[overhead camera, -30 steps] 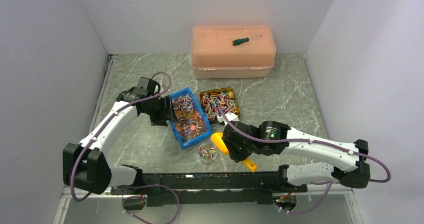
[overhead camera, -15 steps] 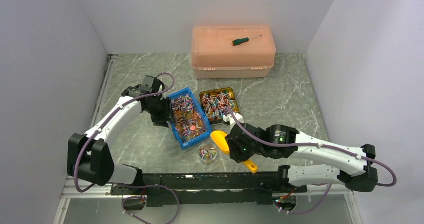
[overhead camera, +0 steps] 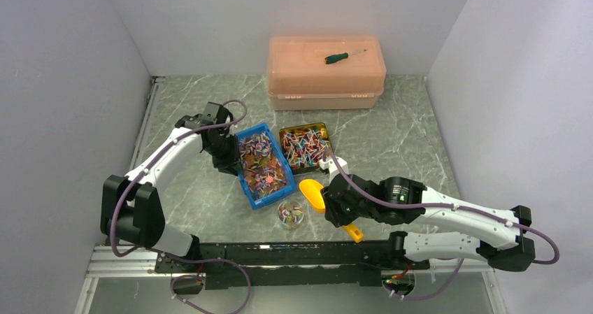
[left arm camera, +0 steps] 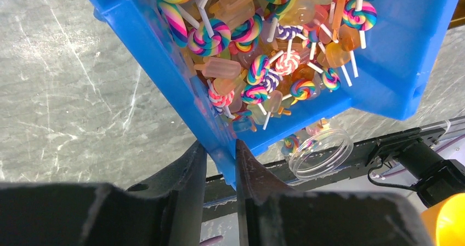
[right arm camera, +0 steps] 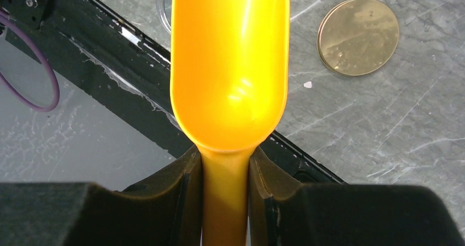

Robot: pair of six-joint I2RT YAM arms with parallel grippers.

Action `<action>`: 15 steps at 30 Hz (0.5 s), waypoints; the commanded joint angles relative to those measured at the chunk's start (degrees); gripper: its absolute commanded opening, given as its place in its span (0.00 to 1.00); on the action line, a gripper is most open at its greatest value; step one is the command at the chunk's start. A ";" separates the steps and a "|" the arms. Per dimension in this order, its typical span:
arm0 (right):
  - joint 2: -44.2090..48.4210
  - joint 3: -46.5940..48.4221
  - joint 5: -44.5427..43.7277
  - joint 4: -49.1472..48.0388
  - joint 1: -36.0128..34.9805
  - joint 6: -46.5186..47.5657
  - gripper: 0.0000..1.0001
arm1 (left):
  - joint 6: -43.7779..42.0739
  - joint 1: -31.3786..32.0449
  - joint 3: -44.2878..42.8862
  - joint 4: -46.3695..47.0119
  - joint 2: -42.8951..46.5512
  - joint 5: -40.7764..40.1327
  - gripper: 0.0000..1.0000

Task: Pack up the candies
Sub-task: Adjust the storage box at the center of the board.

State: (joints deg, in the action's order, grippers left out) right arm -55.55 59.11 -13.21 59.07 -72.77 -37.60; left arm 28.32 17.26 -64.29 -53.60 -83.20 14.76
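One grey marble-patterned desk carries three lots of candies, mostly swirl lollipops on white sticks. The largest heap fills one blue rectangular plastic bin near the desk's middle, toward the left edge. A second heap lies in one gold rectangular metal tin just beside the bin, on the side toward the right edge. A few pieces sit in one small clear round plastic dish near the near edge. The left tool straddles the bin's wall on the left long side, one finger outside and one inside, closed to a narrow gap and pinching that wall. The right tool is clamped on the handle of one orange plastic scoop. The scoop's bowl is empty and sits between the dish and the right arm. One round gold metal lid lies flat on the desk beside the scoop. One salmon translucent plastic box stands at the far edge, lid closed. One green-handled screwdriver lies on top of the box.
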 commanded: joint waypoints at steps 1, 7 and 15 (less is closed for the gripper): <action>1.62 0.30 -2.19 -0.64 0.18 -1.44 0.00 | -1.00 -0.06 -3.42 0.96 -0.93 -1.02 0.19; 2.73 0.14 -3.75 0.49 0.18 -2.83 0.00 | -0.18 -2.05 -3.93 3.03 -1.60 0.33 0.06; 3.08 -0.14 -5.16 1.49 0.18 -3.64 0.00 | -0.42 -7.05 -5.43 4.48 -2.23 0.68 0.00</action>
State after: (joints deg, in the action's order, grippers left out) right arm -53.28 58.94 -16.27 60.34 -72.77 -40.14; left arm 28.34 12.53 -66.02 -53.25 -85.21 15.64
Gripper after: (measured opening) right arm 0.309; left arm 0.233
